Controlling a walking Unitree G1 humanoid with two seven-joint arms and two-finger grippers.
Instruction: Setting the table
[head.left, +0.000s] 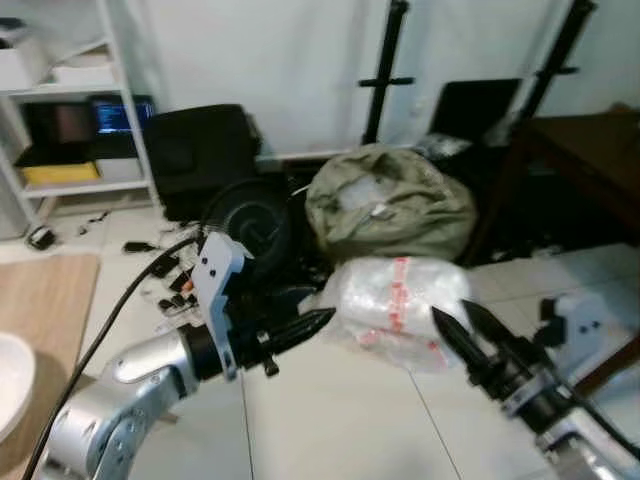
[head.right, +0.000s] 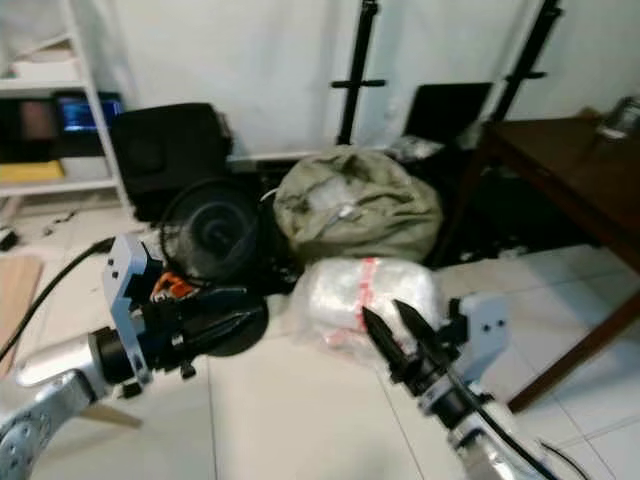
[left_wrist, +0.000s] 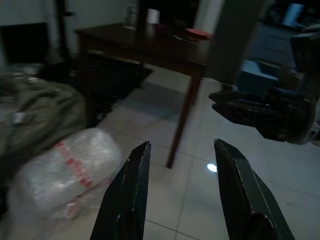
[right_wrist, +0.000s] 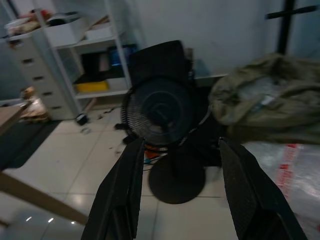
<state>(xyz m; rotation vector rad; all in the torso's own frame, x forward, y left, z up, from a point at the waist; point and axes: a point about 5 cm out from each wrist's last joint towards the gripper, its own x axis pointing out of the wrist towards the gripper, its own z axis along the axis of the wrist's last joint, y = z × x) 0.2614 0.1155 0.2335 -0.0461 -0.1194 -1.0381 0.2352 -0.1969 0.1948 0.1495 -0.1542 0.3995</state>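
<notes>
A dark wooden table (head.left: 585, 150) stands at the right; the left wrist view shows its top (left_wrist: 150, 42) with a glass, a white cup and a red dish (left_wrist: 198, 33) on it. At my left is a light wooden tabletop (head.left: 45, 290) with the edge of a white dish (head.left: 8, 385). My left gripper (head.left: 322, 322) is raised over the tiled floor, pointing right, open and holding nothing (left_wrist: 182, 145). My right gripper (head.left: 450, 310) is lifted opposite it, pointing left, also open and holding nothing (right_wrist: 181, 142).
On the floor ahead lie a bubble-wrap bundle with red tape (head.left: 395, 300), an olive bag (head.left: 390, 200) and a black fan (head.left: 255, 225). A white shelf unit (head.left: 90, 100) and a black case (head.left: 200, 150) stand at the back left. Two black stands rise by the wall.
</notes>
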